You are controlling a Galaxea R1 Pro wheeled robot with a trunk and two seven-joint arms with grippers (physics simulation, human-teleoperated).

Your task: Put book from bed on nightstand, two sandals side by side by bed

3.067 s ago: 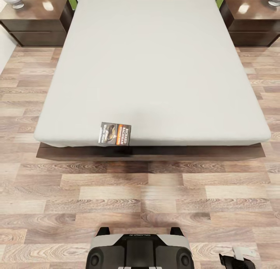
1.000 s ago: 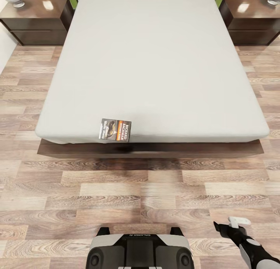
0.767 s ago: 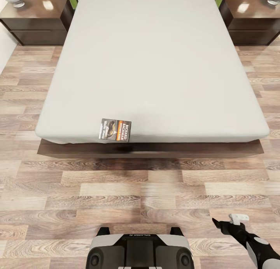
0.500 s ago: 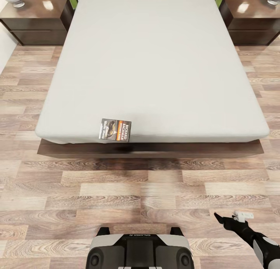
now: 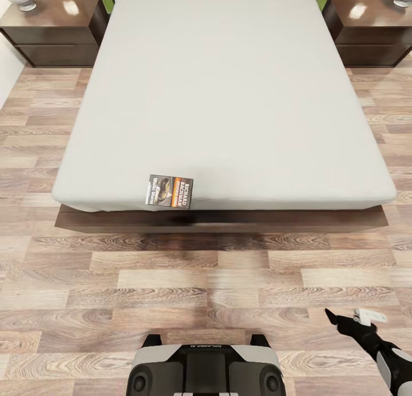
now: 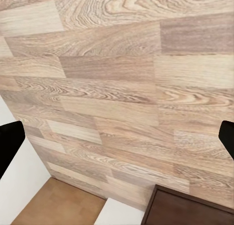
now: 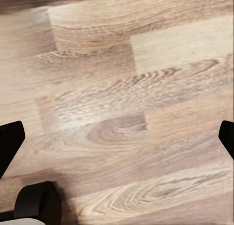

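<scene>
The head view faces the foot of the bed, whose light-grey mattress sits on a dark brown platform frame above the wood-plank floor. The book lies flat on the mattress, touching its near edge, at about 11 o'clock from the robot's base; its dark cover with orange band faces up. One nightstand stands at 11 o'clock beside the head of the bed, and a second nightstand stands at 1 o'clock; each carries a white lamp base at the far corner. The right gripper hangs over the floor at about 2 o'clock, well apart from the bed and the book, with two dark fingers spread and nothing between them. In the right wrist view its fingertips sit at opposite edges over bare planks. In the left wrist view the left gripper is likewise released, fingertips wide apart above the floor, grasping nothing.
</scene>
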